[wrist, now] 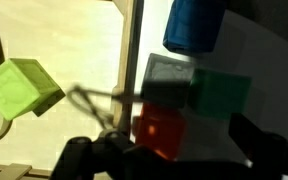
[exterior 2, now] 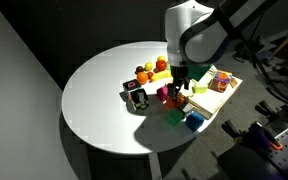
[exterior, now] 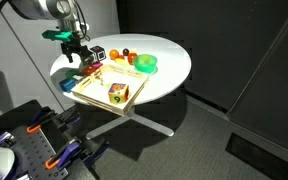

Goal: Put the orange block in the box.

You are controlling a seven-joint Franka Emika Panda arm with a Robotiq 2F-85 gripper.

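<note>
While you are hovering the tool [wrist: 172, 150] over the cluster of blocks at lower centre of the wrist view, its jaws are standing spread and gripping nothing. The orange block [wrist: 159, 130] is sitting on the counter [exterior: 169, 65] directly between the two fingers, touching a grey block [wrist: 169, 75] above it in the frame and lying just beside a dark green block [wrist: 221, 95]. It is looking roughly cubic, so no long axis is governing the approach. The box [exterior: 92, 100] is lying to frame left of the block, its wooden wall [wrist: 134, 40] just beside. Judgement: a straight descent is being called for, and the crowding neighbours are risking a snag.
</note>
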